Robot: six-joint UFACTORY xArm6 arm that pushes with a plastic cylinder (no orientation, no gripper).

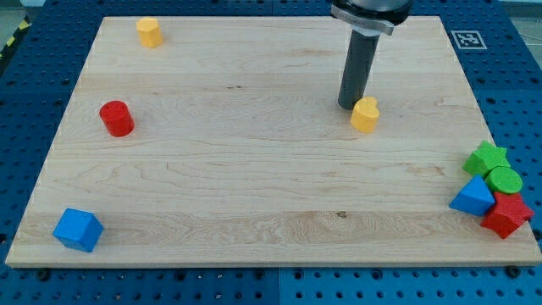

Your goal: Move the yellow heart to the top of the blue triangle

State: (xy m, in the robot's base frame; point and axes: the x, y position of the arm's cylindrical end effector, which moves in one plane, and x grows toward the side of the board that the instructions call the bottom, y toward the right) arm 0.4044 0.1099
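A: Start at the left of the surface point(254, 195). What sits there?

B: A blue cube point(78, 230) in the bottom-left corner, close to the bottom edge. Above it, near the left edge, a red cylinder point(117, 119). Near the top-left corner, just below the top edge, a yellow block point(149, 32), roughly cylindrical.

A: And the arm?

B: It comes down from the top edge, right of centre, as a dark upright rod under a wider collar. My tip point(351, 105) rests at the upper left side of the yellow heart point(365, 114), touching or very nearly so. There is no pincer on this arm, so I cannot tell any spread or pressed state for it.

A: Where is the heart on the surface?

B: In the upper right part, well apart from every edge and from all other blocks.

A: Further right?

B: A tight cluster at the right edge, toward the bottom-right corner: a green star point(486, 158) uppermost, a green cylinder point(506, 180) just below it, the blue triangle point(473, 197) to their lower left, and a red block point(508, 215) at the bottom, overhanging the edge. They touch one another.

A: Room to move?

B: Bare wood runs from the heart down to the triangle, and across the whole middle and bottom.

A: Any writing?

B: Only a black-and-white square marker point(467, 39) off the top-right corner; no readable text.
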